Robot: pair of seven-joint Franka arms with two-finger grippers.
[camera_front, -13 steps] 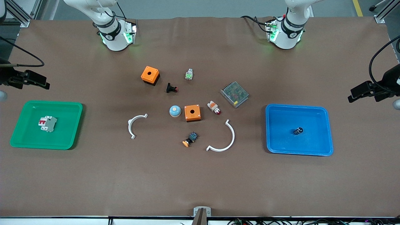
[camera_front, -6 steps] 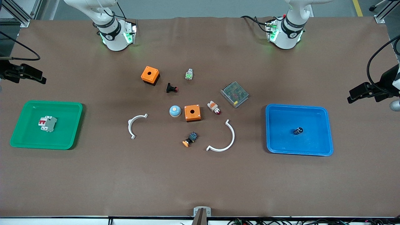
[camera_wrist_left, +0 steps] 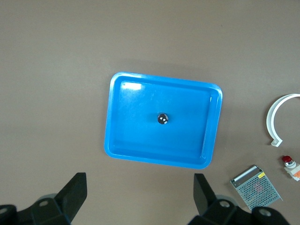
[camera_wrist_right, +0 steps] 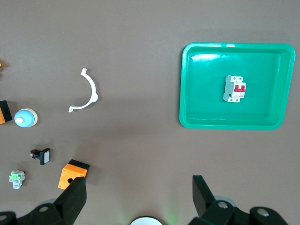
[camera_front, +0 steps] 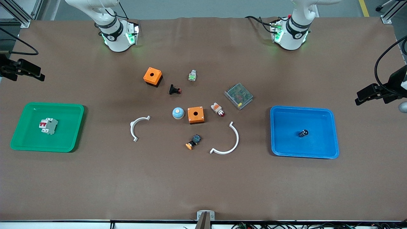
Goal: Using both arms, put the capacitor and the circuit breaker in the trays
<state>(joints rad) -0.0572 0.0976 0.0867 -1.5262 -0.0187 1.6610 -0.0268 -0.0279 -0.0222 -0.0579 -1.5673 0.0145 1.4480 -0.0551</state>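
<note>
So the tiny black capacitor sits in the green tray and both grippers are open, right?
Not quite: the tiny black capacitor sits in the blue tray, as the front view shows. The left gripper and right gripper are open.

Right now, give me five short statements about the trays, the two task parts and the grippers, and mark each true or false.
1. The white circuit breaker with red levers lies in the green plastic tray. True.
2. The small black capacitor with a silvery top lies on the bare table. False: it is in the blue plastic tray.
3. The left gripper is shut on the capacitor. False: it is open and empty, high over the blue tray.
4. The right gripper is open and holds nothing. True.
5. Both trays hold two parts. False: one each.
</note>
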